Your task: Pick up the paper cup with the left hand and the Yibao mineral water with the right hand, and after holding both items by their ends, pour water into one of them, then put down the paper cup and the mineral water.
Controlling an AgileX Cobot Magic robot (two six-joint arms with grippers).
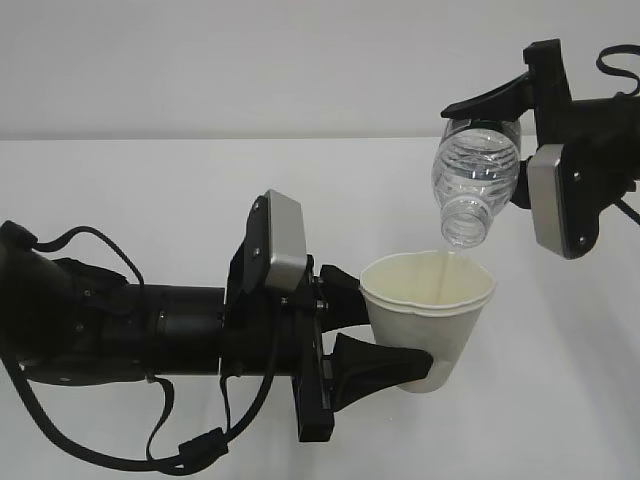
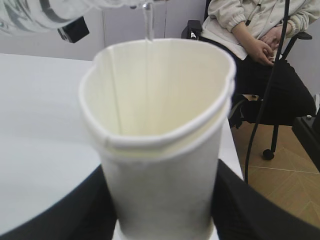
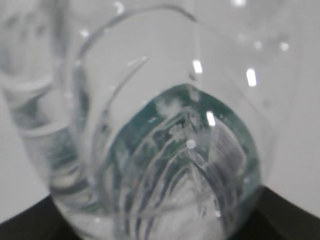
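Low on the left of the scene, I see my left arm lying nearly level above the white table (image 1: 120, 180), reaching rightward. Its left hand (image 1: 385, 345) has both black fingers (image 1: 375, 370) pinching the lower half of the paper cup (image 1: 432, 318), which stands upright off the table with its rim squeezed slightly out of round. From the left wrist view the cup (image 2: 165, 170) fills the frame, a finger (image 2: 250, 210) on each side of its wall.

High at the far right, my right arm comes in from the edge, and the right hand (image 1: 500, 130) clamps the Yibao mineral water (image 1: 474, 180) by its base end. That bottle is tipped steeply, neck down and leftward, its open mouth just above the cup's rim. A thin stream of water (image 2: 148, 22) falls into the cup.
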